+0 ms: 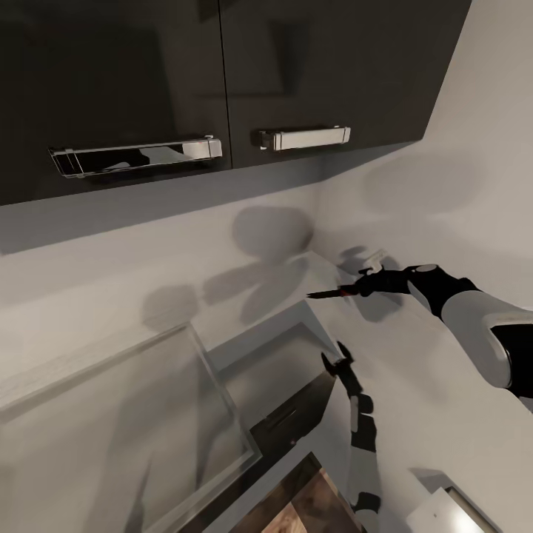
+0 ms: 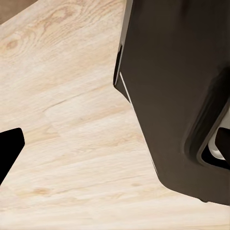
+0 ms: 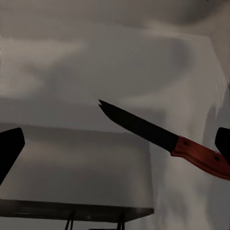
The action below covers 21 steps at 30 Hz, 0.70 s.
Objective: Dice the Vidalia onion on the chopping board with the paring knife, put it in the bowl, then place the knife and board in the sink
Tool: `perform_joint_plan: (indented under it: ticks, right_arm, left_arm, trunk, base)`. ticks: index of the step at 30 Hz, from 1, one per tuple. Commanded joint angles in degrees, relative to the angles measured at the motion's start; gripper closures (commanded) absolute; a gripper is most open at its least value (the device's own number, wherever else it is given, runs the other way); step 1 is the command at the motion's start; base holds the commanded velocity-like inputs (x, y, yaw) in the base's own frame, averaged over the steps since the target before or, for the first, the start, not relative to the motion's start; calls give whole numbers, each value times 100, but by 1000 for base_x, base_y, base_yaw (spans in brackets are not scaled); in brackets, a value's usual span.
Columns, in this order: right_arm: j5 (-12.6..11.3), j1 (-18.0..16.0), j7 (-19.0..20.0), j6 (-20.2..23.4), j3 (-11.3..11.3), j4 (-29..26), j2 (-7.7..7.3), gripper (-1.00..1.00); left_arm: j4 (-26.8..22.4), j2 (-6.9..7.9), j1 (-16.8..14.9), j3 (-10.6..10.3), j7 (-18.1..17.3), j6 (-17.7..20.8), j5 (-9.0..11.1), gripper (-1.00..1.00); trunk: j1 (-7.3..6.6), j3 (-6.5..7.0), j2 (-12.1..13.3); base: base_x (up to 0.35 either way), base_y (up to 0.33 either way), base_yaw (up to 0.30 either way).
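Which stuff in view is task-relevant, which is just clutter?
Job: slim red-handled, dark-bladed paring knife, at the right gripper.
Not the job: glossy dark wall cabinets, their chrome bar handles, pale wooden floor.

Head and right wrist: shared paring knife [image 1: 329, 293].

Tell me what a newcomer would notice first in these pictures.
Probably the paring knife, red-handled with a dark pointed blade, lying on the countertop under the open right claw near the pale wall. Next, the dark upper cabinets with chrome handles fill the top of the head view. The left claw hangs below the knife.
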Motion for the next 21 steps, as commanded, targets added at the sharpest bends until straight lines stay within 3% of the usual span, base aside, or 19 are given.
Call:
perform_joint_plan:
  ticks: [1, 21]
  right_arm:
    - [7, -4, 16, -9, 25, -5, 5, -100]
    - [-7, -4, 40, -75, 0, 31, 42, -100]
  left_arm:
    - [25, -1, -11, -24, -2, -42, 39, -100]
    - [25, 51, -11, -24, -3, -33, 39, -100]
  trunk:
    - [3, -11, -11]
    - [3, -11, -11]
  base:
    - [0, 0, 0]
    - [0, 0, 0]
